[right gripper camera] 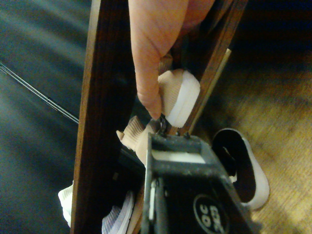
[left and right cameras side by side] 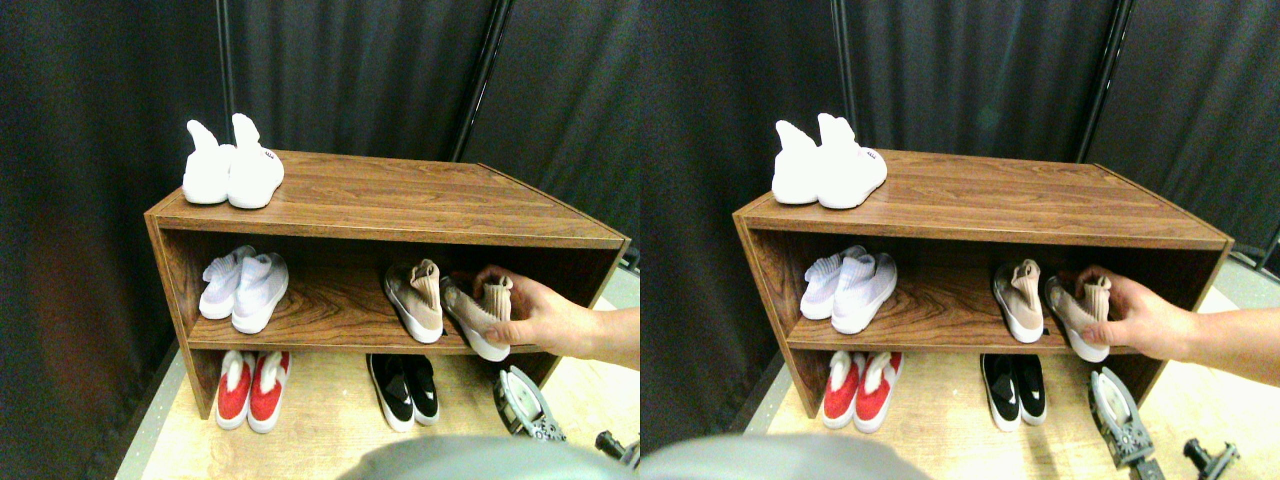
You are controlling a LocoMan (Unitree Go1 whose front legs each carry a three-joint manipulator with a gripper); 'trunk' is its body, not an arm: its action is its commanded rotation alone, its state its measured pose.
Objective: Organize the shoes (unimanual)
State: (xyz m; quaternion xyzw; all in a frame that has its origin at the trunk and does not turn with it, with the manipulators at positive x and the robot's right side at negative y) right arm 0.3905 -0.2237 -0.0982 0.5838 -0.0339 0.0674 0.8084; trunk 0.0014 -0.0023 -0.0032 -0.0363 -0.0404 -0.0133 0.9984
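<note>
Person's hand (left and right cameras side by side: 535, 318) resets a tan shoe (left and right cameras side by side: 478, 315) at the shelf (left and right cameras side by side: 330, 325) front edge. Gripper (left and right cameras side by side: 520, 400) waits below, jaws unclear; next probably grasps that shoe.

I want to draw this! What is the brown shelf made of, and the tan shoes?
The shelf looks like wood or wood-look board, with streaky brown grain and a slight shine. The tan shoes look like soft knit cloth, ribbed at the cuff, on smooth white soles, probably rubber.
</note>
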